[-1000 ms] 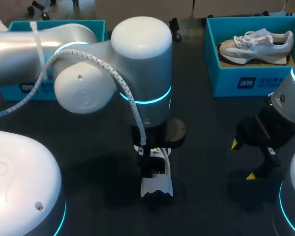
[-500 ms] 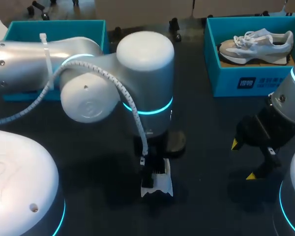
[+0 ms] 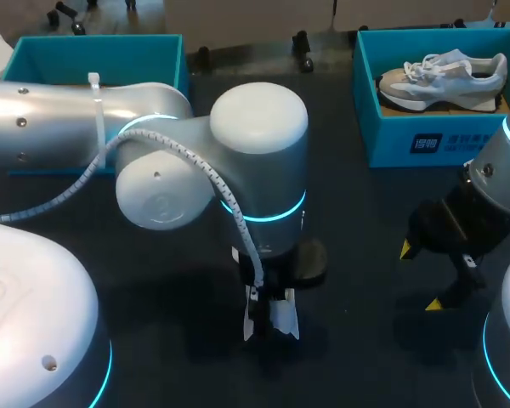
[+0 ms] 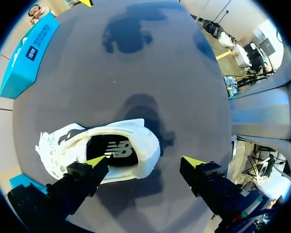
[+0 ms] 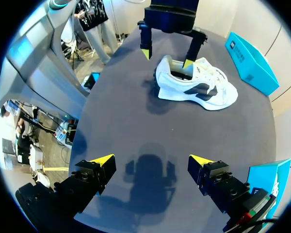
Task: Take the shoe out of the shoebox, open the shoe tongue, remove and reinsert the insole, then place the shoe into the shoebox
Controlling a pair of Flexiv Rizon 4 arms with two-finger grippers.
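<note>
At your far left an open teal shoebox [image 3: 93,53] sits at the back of the counter [image 3: 365,212], partly behind your left arm [image 3: 153,161]; that arm reaches in to the middle, and below it the white shoe [image 3: 279,321] stands on its sole on the dark counter, well apart from both boxes; your left hand [image 4: 144,161] is open over the shoe's heel end, one yellow tip at the rim of the shoe's mouth, the other clear of the heel above bare counter, gripping nothing; the dark insole [image 4: 114,148] shows inside the mouth; further right, a second teal shoebox [image 3: 425,140] at the back holds a grey-and-white shoe [image 3: 442,72]; at your far right, your right hand [image 3: 420,276] hangs open above bare counter, near that box, holding nothing.
</note>
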